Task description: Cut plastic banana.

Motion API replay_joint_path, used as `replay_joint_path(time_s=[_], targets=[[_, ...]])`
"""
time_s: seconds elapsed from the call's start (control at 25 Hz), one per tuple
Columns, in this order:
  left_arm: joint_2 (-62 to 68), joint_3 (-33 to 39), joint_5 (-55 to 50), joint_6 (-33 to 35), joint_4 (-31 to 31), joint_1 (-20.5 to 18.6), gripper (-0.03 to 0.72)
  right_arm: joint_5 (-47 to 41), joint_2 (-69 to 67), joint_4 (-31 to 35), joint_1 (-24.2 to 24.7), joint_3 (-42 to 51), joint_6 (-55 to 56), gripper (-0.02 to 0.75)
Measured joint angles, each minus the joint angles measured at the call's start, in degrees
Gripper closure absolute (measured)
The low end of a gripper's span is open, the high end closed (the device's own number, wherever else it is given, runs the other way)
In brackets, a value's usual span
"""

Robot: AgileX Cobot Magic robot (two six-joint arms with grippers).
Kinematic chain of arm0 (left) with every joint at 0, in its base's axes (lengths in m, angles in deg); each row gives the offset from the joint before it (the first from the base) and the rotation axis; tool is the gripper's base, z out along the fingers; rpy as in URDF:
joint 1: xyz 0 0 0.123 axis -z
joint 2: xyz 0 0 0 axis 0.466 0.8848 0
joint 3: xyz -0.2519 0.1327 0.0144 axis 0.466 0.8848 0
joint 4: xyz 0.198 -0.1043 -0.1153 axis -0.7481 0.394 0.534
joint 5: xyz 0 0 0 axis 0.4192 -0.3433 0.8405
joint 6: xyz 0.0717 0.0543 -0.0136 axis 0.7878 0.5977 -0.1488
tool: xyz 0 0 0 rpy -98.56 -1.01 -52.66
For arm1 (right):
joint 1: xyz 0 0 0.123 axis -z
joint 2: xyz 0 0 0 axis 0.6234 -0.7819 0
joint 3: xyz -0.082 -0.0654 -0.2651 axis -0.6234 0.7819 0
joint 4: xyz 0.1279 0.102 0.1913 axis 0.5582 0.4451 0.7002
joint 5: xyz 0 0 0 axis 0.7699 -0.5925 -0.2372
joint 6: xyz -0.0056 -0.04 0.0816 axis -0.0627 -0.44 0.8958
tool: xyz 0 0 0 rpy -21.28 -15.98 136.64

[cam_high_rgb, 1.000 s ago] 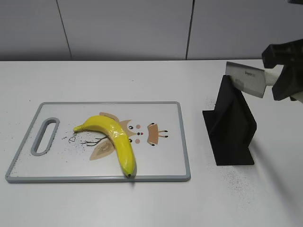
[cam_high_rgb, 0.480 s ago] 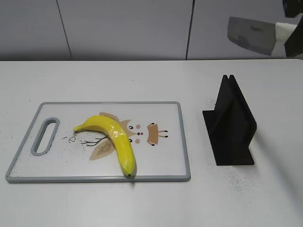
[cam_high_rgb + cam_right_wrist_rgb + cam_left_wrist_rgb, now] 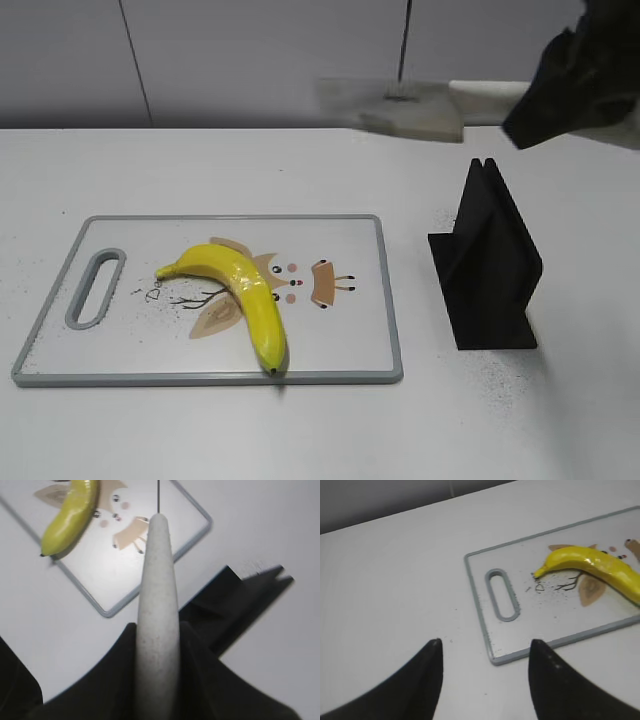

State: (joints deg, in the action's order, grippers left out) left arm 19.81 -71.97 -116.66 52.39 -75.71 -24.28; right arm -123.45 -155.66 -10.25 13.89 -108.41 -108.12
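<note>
A yellow plastic banana [image 3: 240,298] lies on a white cutting board [image 3: 350,345] with a grey rim; it also shows in the left wrist view [image 3: 600,567] and the right wrist view [image 3: 70,517]. My right gripper [image 3: 560,95] is shut on the pale handle [image 3: 157,610] of a knife [image 3: 395,108], held high in the air above the table behind the board's right end, blade blurred and pointing left. My left gripper [image 3: 485,647] is open and empty above the bare table, just left of the board's handle end [image 3: 502,595].
A black knife stand [image 3: 487,265] sits on the table right of the board, also in the right wrist view [image 3: 240,600]. A grey wall runs behind the white table.
My right gripper has lifted the knife out of the black stand, raised it, and swung it left so the blade now points toward the board side. The banana and board have not moved.
</note>
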Motion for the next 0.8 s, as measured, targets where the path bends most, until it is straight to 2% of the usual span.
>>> replay_joint_path(time_s=[0.12, 0.24, 0.44, 0.56, 0.72, 0.8], targets=[[7.7, -0.1, 5.0, 8.9, 7.6, 0.0, 0.177, 0.4, -3.1, 8.5, 0.0, 0.0, -15.8, 0.573], [15.8, -1.6, 7.4, 19.3, 16.0, 0.0, 0.177, 0.6, -6.1, 14.7, 0.0, 0.0, -26.9, 0.573], [30.8, -7.9, 5.5, 40.1, 26.8, 0.0, 0.178, 0.4, -11.0, 16.3, 0.0, -0.2, -40.2, 0.573], [39.5, -13.3, 1.5, 51.6, 32.1, 0.0, 0.178, -2.8, -14.4, 16.5, 0.0, -2.0, -44.8, 0.573], [50.5, -20.4, -2.2, 62.7, 35.7, 1.2, 0.178, -4.9, -18.9, 16.8, 0.0, -6.4, -46.6, 0.573], [55.1, -24.1, -3.1, 65.6, 35.9, 2.6, 0.179, -5.3, -20.9, 17.4, 0.0, -8.8, -47.6, 0.573]])
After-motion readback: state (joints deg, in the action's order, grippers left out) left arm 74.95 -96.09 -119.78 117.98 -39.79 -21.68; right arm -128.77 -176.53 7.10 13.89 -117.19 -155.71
